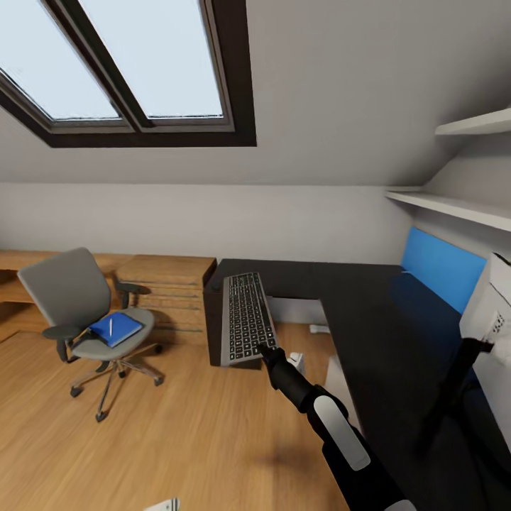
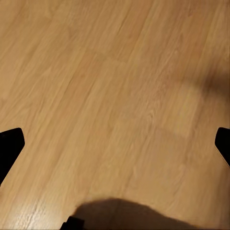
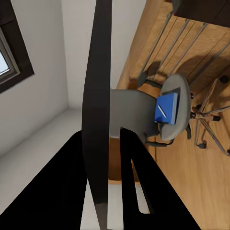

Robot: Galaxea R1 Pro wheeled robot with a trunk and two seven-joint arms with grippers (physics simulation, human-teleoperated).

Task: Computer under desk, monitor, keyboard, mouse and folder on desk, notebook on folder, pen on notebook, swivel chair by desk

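Observation:
My right gripper point(image 1: 267, 350) is shut on the near end of the keyboard point(image 1: 245, 316), holding it above the floor beside the black desk point(image 1: 369, 312). The right wrist view shows the keyboard point(image 3: 98, 96) edge-on between the fingers of the right gripper point(image 3: 102, 136). To the left, the grey swivel chair point(image 1: 67, 291) holds the blue folder point(image 1: 117, 328), and the pale pen point(image 1: 111, 326) lies on the folder. At the right edge is the monitor point(image 1: 490, 312), white back toward me. My left gripper point(image 2: 116, 146) hangs open over the floor. Notebook and mouse are out of view; the white computer is partly in view under the desk.
A blue panel point(image 1: 440, 270) lines the desk's back edge, and white wall shelves point(image 1: 461, 206) hang above it. Low light-wood shelving point(image 1: 167, 280) runs along the far wall behind the chair. Dark-framed skylights point(image 1: 142, 64) sit in the sloped ceiling. Wood floor point(image 1: 184, 426) lies between chair and desk.

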